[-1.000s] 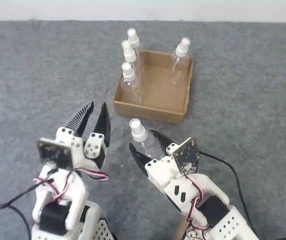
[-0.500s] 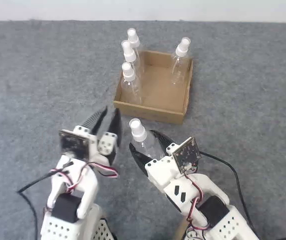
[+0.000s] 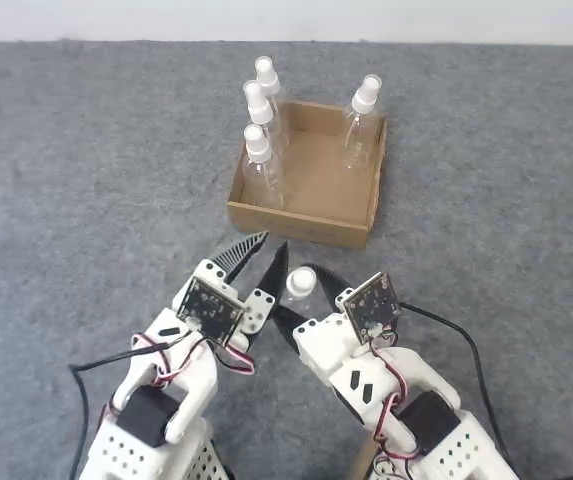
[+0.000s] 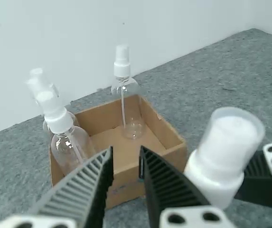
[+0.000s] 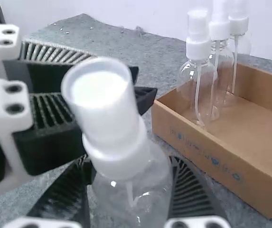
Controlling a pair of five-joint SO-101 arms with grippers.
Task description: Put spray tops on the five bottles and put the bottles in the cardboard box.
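Grey felt-like cloth covers the counter — speckled and evenly lit. A plain white wall rises along its far edge.

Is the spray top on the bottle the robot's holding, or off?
On. A white spray top sits on the neck of the clear bottle gripped in the right pincer.

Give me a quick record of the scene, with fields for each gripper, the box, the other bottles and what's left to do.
Right gripper: shut on a tilted clear plastic bottle with a white spray top
Left gripper: slightly open, empty, beside that bottle's top
Box: open brown cardboard box on the grey fabric table
Other bottles: all upright and capped; three capped bottles along one side of the box, a fourth capped bottle at the far opposite corner
Left to do: held bottle not yet in the box
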